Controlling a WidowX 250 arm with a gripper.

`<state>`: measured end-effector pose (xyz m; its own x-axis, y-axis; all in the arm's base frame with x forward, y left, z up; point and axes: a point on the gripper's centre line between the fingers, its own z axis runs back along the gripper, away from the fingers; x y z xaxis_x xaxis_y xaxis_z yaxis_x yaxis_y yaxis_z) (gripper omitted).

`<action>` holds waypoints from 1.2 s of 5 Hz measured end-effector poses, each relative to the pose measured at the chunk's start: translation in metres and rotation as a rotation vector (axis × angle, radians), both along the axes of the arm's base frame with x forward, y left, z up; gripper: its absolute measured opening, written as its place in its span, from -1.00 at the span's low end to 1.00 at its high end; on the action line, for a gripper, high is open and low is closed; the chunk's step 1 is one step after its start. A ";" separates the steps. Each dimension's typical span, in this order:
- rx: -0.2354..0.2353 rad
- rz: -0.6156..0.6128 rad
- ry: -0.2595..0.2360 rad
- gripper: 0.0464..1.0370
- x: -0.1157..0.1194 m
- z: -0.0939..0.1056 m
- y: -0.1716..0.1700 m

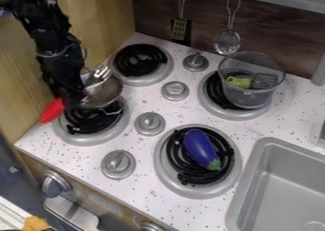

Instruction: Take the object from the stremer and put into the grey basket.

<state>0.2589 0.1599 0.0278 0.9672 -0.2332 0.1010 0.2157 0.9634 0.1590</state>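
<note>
Task looks incomplete, probably at the grasping or lifting stage. The black end effector (73, 101) is low, close against the shiny metal strainer bowl (101, 90) with wire handles, at the bowl's left side in the camera view. Cannot tell how far open it is, or whether it has hold of anything.

Bright red piece (52, 111) shows left of and slightly below the bowl, right beside the end effector. Could be the target object or a handle; can't say which. Target otherwise not identifiable: bowl interior partly hidden, so can't confirm the thing is in there or already out.

Grey wire-mesh basket (250, 93) is well apart, to the bowl's right. Inside: light green piece (239, 81) and dark grey piece (264, 81). No sign that either is the target, so I judge delivery not done. Purple toy eggplant with green stem (199, 147) lies on a burner, below and right of the bowl, on the white speckled desk (143, 189); seems unrelated.

Left to do, by my guess: get the object clear of the bowl, carry across, release into basket.
</note>
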 end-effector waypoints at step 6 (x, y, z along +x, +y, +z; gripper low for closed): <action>-0.170 -0.130 -0.064 -0.37 0.096 0.000 -0.110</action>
